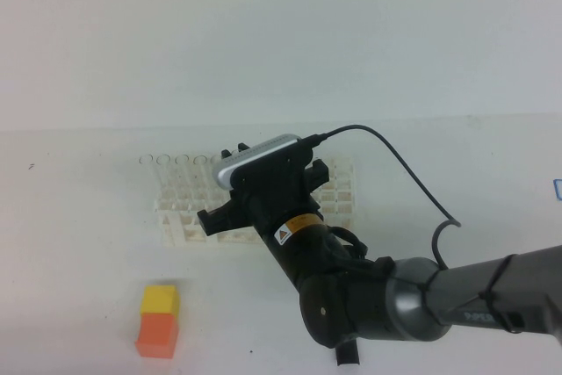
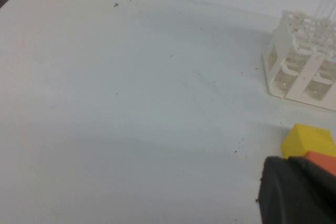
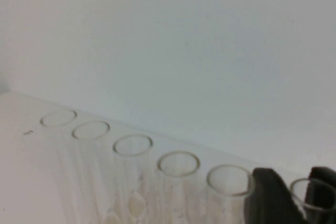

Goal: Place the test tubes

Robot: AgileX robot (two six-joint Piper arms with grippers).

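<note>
Seating test tube [image 3: 321, 196]: we align it plumb with rack [image 1: 178, 221]. Right gripper [image 3: 300, 190] above rack; left gripper [image 2: 296, 195] by block [image 1: 159, 322], rack's 7 o'clock; grips indeterminable.

Six test tubes [image 3: 132, 153] stood in one rack [image 1: 176, 217]. Near the rack sat two blocks, one yellow block [image 1: 162, 299] behind one orange block [image 1: 156, 335]. Two pincers: right pincer [image 3: 296, 188] over the rack, left pincer [image 2: 296, 192] apart from it.

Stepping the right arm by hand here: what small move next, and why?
Probably raise the right gripper straight up, slowly: it sits at the end test tube of the row standing in the rack, so sideways motion could knock the tubes. The left gripper sits by the yellow block.
</note>
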